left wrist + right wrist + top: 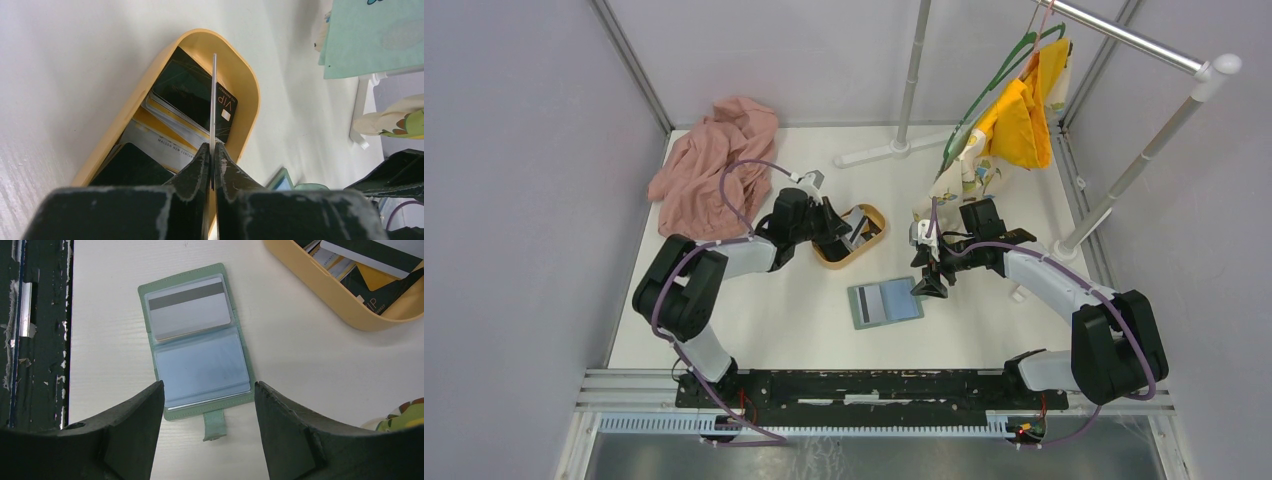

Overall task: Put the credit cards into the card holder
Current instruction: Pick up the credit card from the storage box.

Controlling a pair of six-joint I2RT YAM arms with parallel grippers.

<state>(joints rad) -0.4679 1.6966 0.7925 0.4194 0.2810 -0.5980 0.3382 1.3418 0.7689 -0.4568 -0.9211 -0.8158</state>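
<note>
White counter (764, 310); pick step, card (213, 100) pinched in left pincer (212, 150) over tray (252, 95); right pincer (208, 386) wide over card holder (200, 340); next: align with empty sleeve (202, 367)

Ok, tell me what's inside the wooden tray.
In the tray, overlapping cards: a black VIP card, a grey-white printed card and another black card. A fourth card stands edge-on above them, pinched in the left jaws. Whatever lies beneath the stack is covered.

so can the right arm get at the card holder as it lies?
Probably yes. The right gripper hangs open over the card holder, which lies open with nothing between them. The left gripper is away at the tray, shut on a card.
</note>
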